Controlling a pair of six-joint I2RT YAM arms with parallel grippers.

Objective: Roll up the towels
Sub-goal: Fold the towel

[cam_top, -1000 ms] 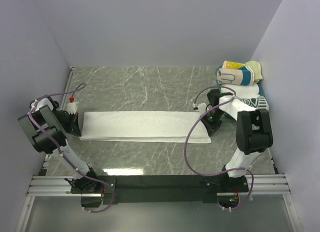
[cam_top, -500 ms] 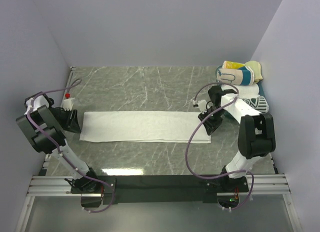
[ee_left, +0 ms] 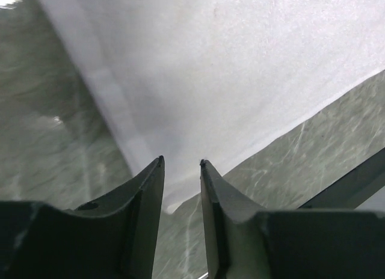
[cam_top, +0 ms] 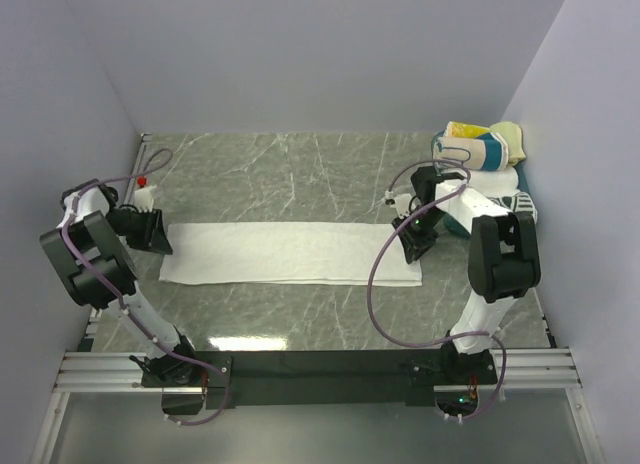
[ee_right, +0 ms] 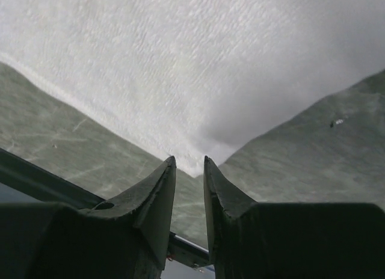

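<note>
Progress looks partial. About five towels are done and piled in a bin at about 2 o'clock, among them a yellow-teal striped roll (cam_top: pixel 478 147) on the far side and a printed roll (cam_top: pixel 512 202) just nearer, partly hidden by the right arm. The big white towel (cam_top: pixel 290 252) is not yet rolled. It lies flat as a long strip across the middle of the bench, running from 9 o'clock to 3 o'clock, with no turn started at either end. By my reading, the whole roll of this one is left to do.

Each arm is at one end of the strip. The left arm is folded back toward the wall at 9 o'clock, with its forearm reaching in low. The left pincer (ee_left: pixel 181 162) is poised over the towel's end at a corner, jaws a narrow gap apart with nothing between them. The right arm rises from its base at 5 o'clock, bends over and drops to the 3 o'clock end. The right pincer (ee_right: pixel 189 160) points at the corner there, likewise slightly parted and empty, with cloth showing just past its tips.
</note>
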